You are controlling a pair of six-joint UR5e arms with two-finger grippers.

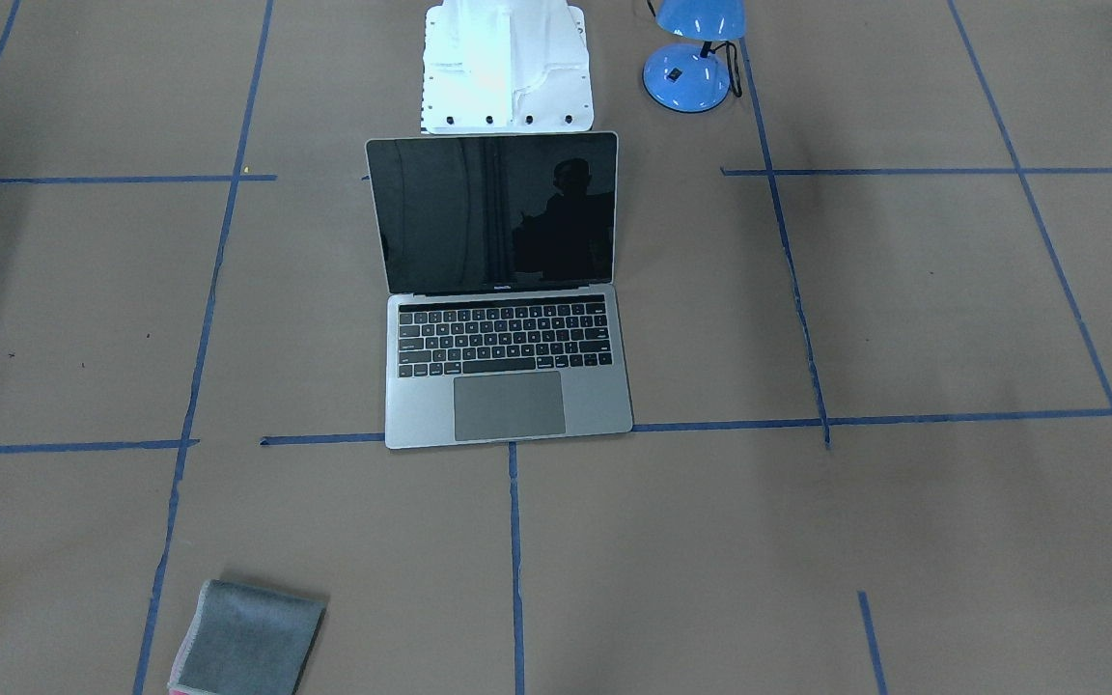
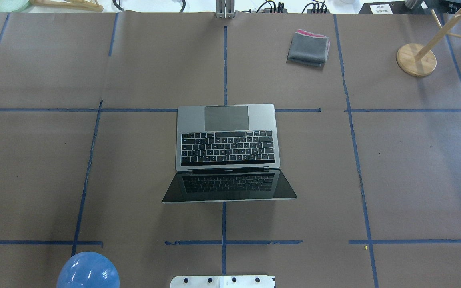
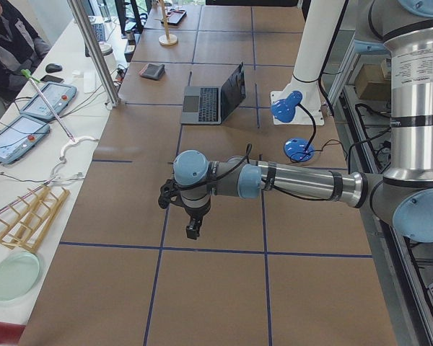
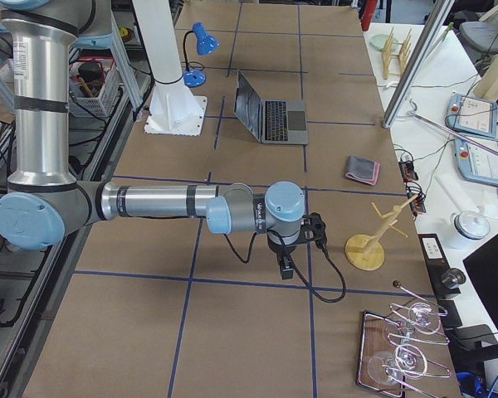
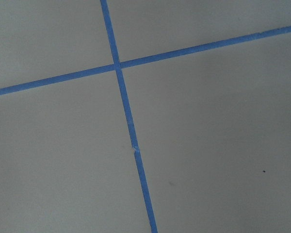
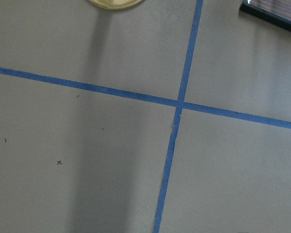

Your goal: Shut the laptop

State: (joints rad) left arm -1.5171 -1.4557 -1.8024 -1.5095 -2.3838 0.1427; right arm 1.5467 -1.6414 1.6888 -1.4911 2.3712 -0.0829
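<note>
The laptop (image 2: 227, 138) stands open in the middle of the table (image 2: 414, 168). Its hinge is toward the robot's edge and its trackpad toward the far edge, and the screen (image 1: 493, 212) leans back past upright. To close it well, we would set a fingertip behind the lid's top edge and sweep it forward and down in a slow arc. Smooth grey metal and glossy black glass offer little grip, and the slim base may slide on the brown paper.

The left gripper (image 3: 193, 229) and right gripper (image 4: 287, 267) hang over the table's two ends, well apart from the laptop. We cannot tell whether either is wide or narrow.

A soft folded cloth (image 2: 307, 49) lies near the far edge, and a blue domed lamp (image 1: 691, 58) stands by the robot's edge.
</note>
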